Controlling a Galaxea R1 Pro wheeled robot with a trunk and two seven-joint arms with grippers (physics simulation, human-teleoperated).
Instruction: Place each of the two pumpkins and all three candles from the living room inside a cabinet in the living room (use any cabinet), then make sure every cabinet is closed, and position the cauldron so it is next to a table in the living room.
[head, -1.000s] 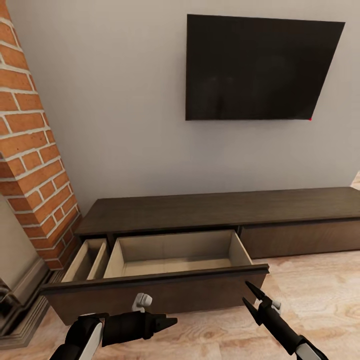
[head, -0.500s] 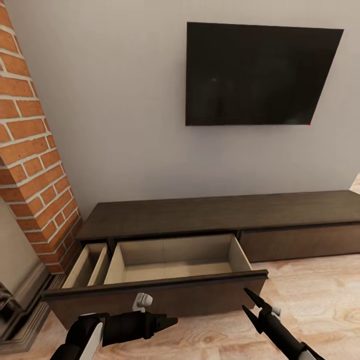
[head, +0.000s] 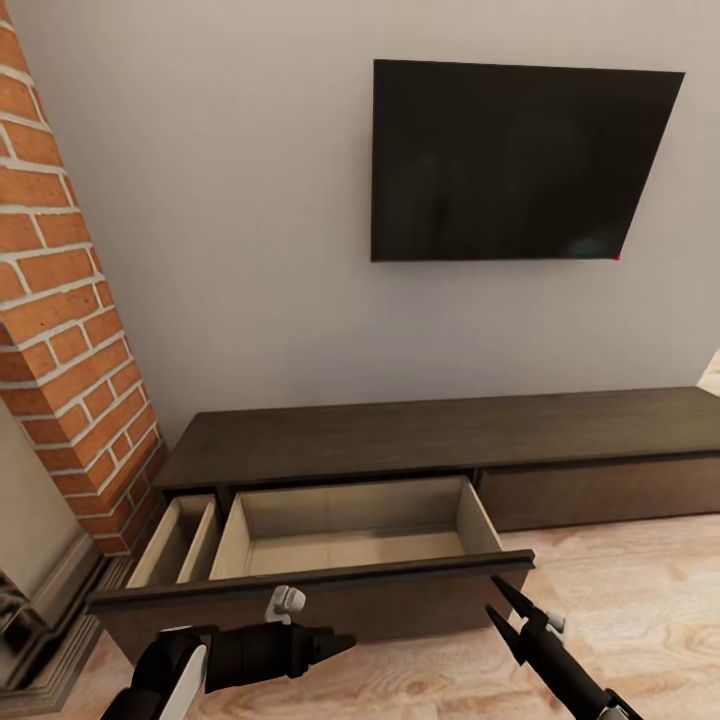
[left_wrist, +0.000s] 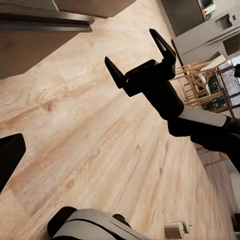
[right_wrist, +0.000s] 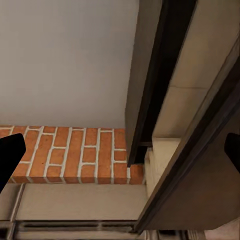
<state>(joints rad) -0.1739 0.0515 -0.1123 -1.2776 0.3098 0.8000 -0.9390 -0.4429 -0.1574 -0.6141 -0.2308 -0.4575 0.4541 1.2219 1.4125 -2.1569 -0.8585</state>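
Observation:
The long low dark brown cabinet (head: 450, 430) stands against the grey wall under the TV. Its left drawer (head: 330, 598) is pulled out, and the pale inside holds nothing I can see. My left gripper (head: 340, 642) hovers low in front of the drawer front, pointing right, with its fingers apart. My right gripper (head: 492, 595) is open just off the drawer's right corner; the left wrist view also catches that right gripper (left_wrist: 129, 46) above the wood floor. In the right wrist view the drawer front (right_wrist: 200, 175) is close. Pumpkins, candles, cauldron and coffee table are out of view.
A brick fireplace column (head: 60, 330) rises at the left, touching the cabinet's end. A black TV (head: 510, 160) hangs on the wall. Pale wood floor (head: 640, 600) lies to the right of the drawer. Wooden chairs (left_wrist: 200, 90) stand far behind.
The whole picture has slid down a little, so the camera has moved. The drawer stays pulled out; both grippers hold about the same places, with nothing grasped.

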